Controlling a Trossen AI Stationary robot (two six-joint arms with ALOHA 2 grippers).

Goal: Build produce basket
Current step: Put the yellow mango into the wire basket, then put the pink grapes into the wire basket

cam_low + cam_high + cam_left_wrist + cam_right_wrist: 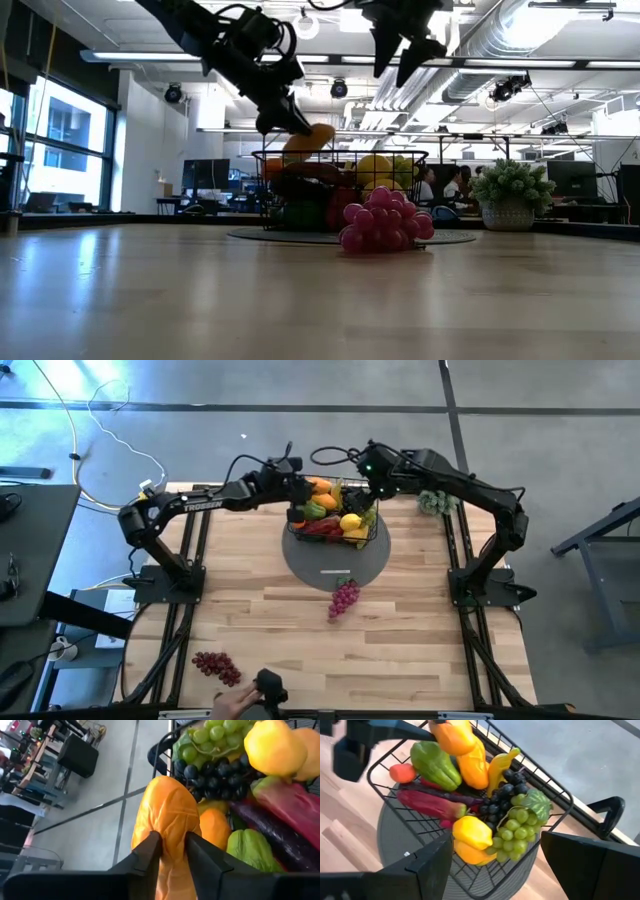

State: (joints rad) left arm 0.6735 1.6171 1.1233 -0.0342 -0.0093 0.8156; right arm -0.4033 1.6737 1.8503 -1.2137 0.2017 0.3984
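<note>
The black wire basket [350, 538] stands on a grey round disc [335, 565] at the table's far middle. It holds produce: a green pepper [435, 765], a lemon [470, 832], green grapes [515, 827] and a long red pepper [427, 805]. My left gripper [172, 847] is over the basket's left side, shut on an orange pepper [167, 810]. My right gripper [512, 870] hangs open above the basket's right side, with nothing between its fingers. A pink-purple grape bunch [343, 598] lies on the table just in front of the disc. My left gripper pinches the orange pepper's wrinkled near end [172, 837] between its two fingers. The fingers come from the table's left, slanting down. The pepper [310, 140] sticks out ahead of them, just above the basket's rim. Whether it touches the produce below, I cannot tell.
A bushy plant [435, 502] stands at the table's far right, by the right arm. A dark red grape bunch [217, 665] lies near the front left. A person's hand [235, 702] with a black object [270, 685] is at the near edge.
</note>
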